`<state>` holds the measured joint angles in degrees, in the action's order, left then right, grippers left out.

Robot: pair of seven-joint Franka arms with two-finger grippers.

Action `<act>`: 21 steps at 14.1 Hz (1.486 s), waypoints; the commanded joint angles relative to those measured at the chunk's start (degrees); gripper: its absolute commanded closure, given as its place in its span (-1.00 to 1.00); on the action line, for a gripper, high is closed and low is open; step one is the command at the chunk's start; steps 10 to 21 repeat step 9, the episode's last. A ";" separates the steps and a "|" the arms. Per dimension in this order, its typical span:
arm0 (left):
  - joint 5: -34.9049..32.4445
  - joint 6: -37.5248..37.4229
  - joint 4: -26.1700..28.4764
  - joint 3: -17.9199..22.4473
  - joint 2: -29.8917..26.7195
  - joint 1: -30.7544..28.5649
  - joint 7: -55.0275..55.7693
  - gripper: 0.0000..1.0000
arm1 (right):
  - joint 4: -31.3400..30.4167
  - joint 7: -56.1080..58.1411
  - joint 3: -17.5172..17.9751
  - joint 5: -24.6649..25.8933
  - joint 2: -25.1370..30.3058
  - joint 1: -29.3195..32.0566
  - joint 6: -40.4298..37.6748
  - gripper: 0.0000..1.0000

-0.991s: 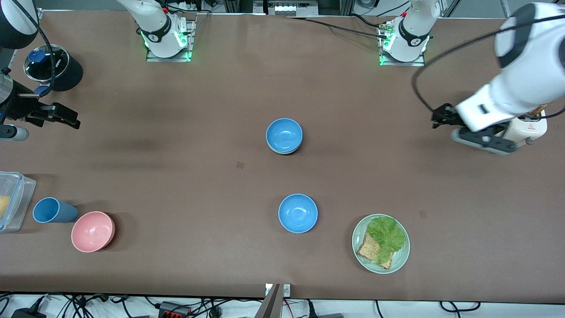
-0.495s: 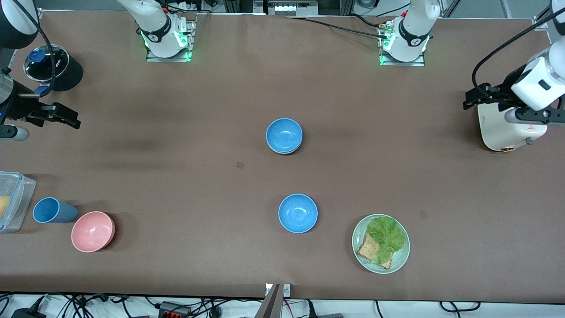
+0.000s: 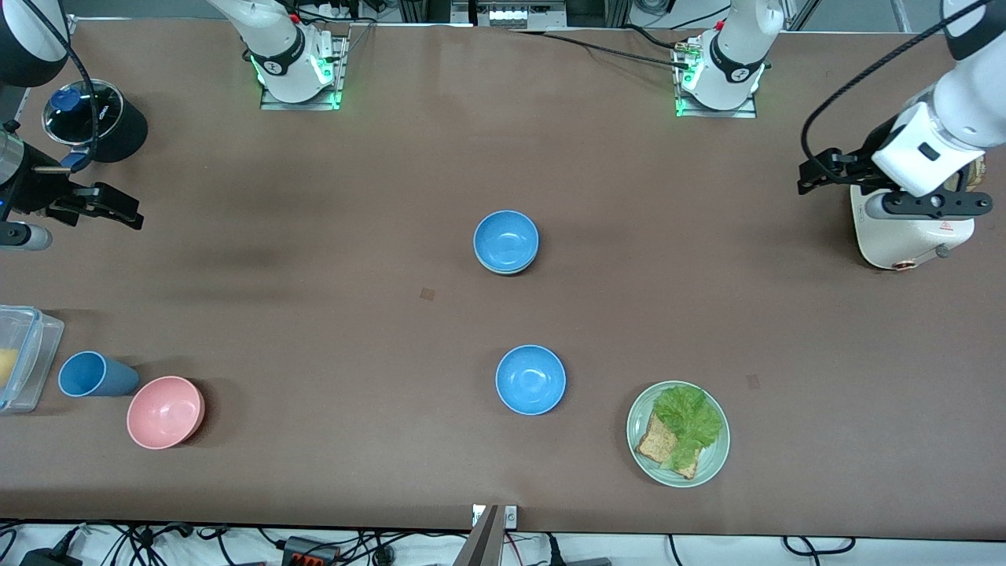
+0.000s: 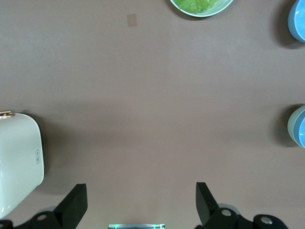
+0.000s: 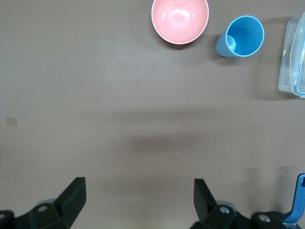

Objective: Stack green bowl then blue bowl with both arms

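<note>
Stack looks done, left arm moving back in toward the middle

Bowls first: the blue bowl point(image 3: 506, 240) sits mid-tabletop, nested in the green bowl point(image 4: 291, 125), whose pale rim only shows as a sliver under it (clearest in the left wrist view). A second blue bowl point(image 3: 530, 379) stands alone, nearer the front camera, apart from the stack. Beside it, toward the left arm's end, is the lettuce-and-bread plate point(image 3: 712, 461).

What changed: over the last second the left hand point(image 3: 817, 169) rose a little and shifted slightly further toward the left arm's end, then began to come back in. It now hangs over the white appliance point(image 3: 904, 236) there, fingers spread wide, holding nothing. The stack did not budge during that move, nor did the lone blue bowl.

Right hand point(image 3: 102, 208) has not moved across the three front frames. It waits over the right arm's end of the tabletop, near the black container point(image 3: 118, 126), fingers spread, empty (right wrist view shows bare tabletop between them). Pink bowl point(image 3: 165, 411), blue cup point(image 3: 94, 374) and clear box point(image 3: 23, 354) sit untouched at that end.

Judgement: green under blue reads as placed, both hands empty and clear of it, so the retreat after the last placement looks over, with the left hand coming back in. Nothing left but parking the arms.
</note>
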<state>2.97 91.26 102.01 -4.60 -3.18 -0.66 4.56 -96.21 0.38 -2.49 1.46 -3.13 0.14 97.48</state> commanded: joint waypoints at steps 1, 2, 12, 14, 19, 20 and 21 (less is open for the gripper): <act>0.28 -0.03 0.21 -0.24 -0.60 -0.04 -0.07 -1.00 | 0.14 0.76 0.11 -0.23 0.85 -0.05 -0.97 -1.00; 0.28 -0.12 0.21 -0.24 -0.60 -0.13 -0.16 -1.00 | 0.14 0.76 0.11 -0.32 0.94 -0.05 -0.97 -1.00; 0.28 -2.41 -1.20 -0.24 0.02 0.04 -1.66 -1.00 | 0.14 0.76 0.03 -0.23 0.94 0.04 -0.97 -1.00; 0.28 -2.41 -1.20 -0.24 0.02 0.04 -1.66 -1.00 | 0.14 0.76 0.03 -0.23 0.94 0.04 -0.97 -1.00; 0.28 -2.41 -1.20 -0.24 0.02 0.04 -1.66 -1.00 | 0.14 0.76 0.03 -0.23 0.94 0.04 -0.97 -1.00; 0.28 -2.41 -1.20 -0.24 0.02 0.04 -1.66 -1.00 | 0.14 0.76 0.03 -0.23 0.94 0.04 -0.97 -1.00; 0.28 -2.41 -1.20 -0.24 0.02 0.04 -1.66 -1.00 | 0.14 0.76 0.03 -0.23 0.94 0.04 -0.97 -1.00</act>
